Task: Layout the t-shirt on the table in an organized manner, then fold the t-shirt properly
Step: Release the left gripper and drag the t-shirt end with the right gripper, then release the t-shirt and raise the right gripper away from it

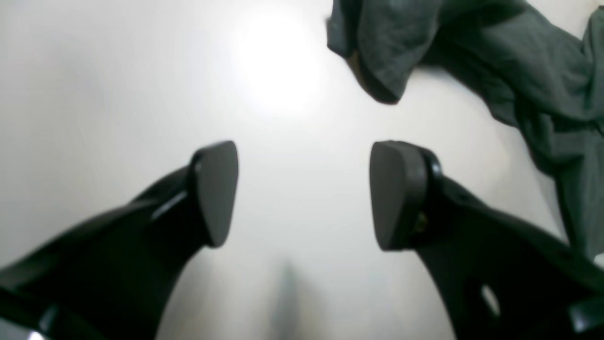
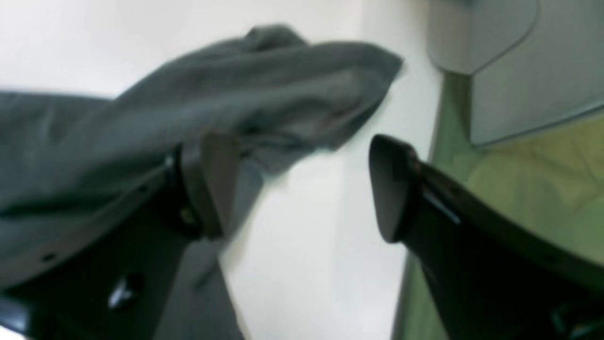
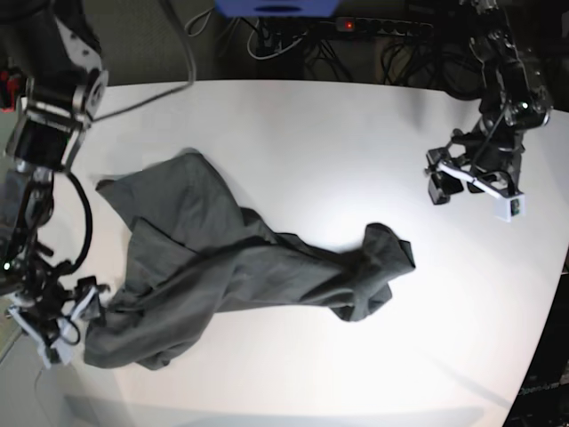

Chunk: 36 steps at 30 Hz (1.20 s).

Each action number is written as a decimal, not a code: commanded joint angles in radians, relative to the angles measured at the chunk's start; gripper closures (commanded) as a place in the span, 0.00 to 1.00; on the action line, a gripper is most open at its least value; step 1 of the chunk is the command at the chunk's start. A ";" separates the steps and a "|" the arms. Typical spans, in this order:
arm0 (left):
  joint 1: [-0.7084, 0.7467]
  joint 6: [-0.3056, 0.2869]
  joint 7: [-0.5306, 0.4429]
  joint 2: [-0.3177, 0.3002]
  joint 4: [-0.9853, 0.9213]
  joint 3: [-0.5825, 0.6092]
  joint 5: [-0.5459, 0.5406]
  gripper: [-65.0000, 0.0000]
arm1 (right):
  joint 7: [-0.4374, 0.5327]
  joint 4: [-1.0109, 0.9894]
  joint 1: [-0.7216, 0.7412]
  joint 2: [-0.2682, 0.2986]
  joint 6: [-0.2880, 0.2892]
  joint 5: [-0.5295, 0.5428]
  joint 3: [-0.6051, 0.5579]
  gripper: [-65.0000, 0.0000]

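Lying bunched across the near middle of the white table (image 3: 293, 124), the soft, light, floppy t-shirt (image 3: 222, 267) needs pinching at an edge, while my left gripper (image 1: 304, 196) and right gripper (image 2: 302, 189) both gape wide, holding nothing.

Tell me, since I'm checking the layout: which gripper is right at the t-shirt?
The right gripper, open beside the t-shirt at its crumpled end; the left gripper hovers apart over bare table.
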 commanded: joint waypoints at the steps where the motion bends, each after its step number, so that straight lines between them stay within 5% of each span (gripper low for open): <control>1: -0.010 -0.002 -0.017 -0.011 0.019 -0.005 -0.007 0.34 | 0.022 0.084 -0.036 0.014 0.006 0.020 0.002 0.32; 6: -0.044 -0.002 -0.016 -0.009 0.017 0.003 -0.008 0.34 | 0.029 0.317 -0.318 -0.009 0.006 0.020 0.007 0.32; 11: -0.076 -0.002 -0.014 0.020 0.014 0.004 -0.008 0.34 | 0.032 0.349 -0.461 -0.013 0.006 0.017 0.009 0.32; 26: -0.049 -0.002 -0.014 0.023 0.017 0.000 -0.008 0.34 | 0.124 -0.037 -0.401 0.005 0.006 0.017 0.124 0.32; 33: -0.026 -0.002 -0.014 0.017 0.019 -0.005 -0.008 0.34 | 0.113 -0.034 -0.438 -0.061 0.006 0.017 0.122 0.33; 36: -0.019 -0.002 -0.016 0.017 0.019 -0.005 -0.008 0.34 | 0.113 -0.002 -0.468 -0.105 0.008 0.017 0.119 0.44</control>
